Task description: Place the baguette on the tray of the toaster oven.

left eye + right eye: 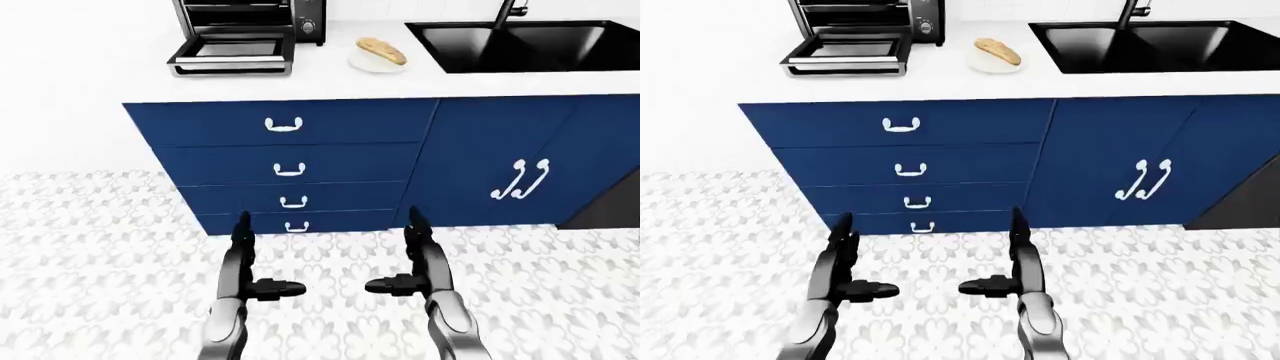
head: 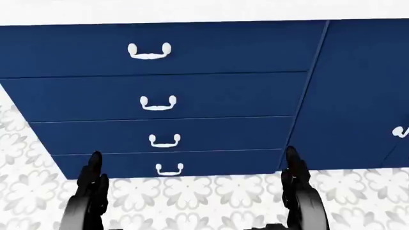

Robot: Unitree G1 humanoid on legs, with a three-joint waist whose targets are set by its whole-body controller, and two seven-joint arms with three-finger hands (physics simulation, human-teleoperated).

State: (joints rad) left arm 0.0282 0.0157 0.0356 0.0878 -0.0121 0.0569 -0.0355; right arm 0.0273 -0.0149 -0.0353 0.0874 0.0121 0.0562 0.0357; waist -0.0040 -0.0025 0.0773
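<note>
1. We see navy blue drawer fronts (image 1: pixel 285 154) and matching navy cabinet doors (image 1: pixel 520 161) under a plain white countertop (image 1: pixel 90 52).
2. The drawer pulls (image 1: pixel 284 124) and door handles (image 1: pixel 521 180) read white against the blue.
3. The floor (image 1: pixel 90 240) is white to pale grey tile, patterned with repeating grey flower shapes.
4. The toaster oven (image 1: pixel 245 34) is black with a silvery grey tray and door edge.
5. The baguette (image 1: pixel 382 50) is golden tan, lying on a white plate (image 1: pixel 365 63).
6. The sink (image 1: pixel 530 43) is black, its faucet (image 1: pixel 512 11) dark.
7. Our left hand (image 1: pixel 243 270) and right hand (image 1: pixel 422 266) are glossy black and dark grey.
</note>
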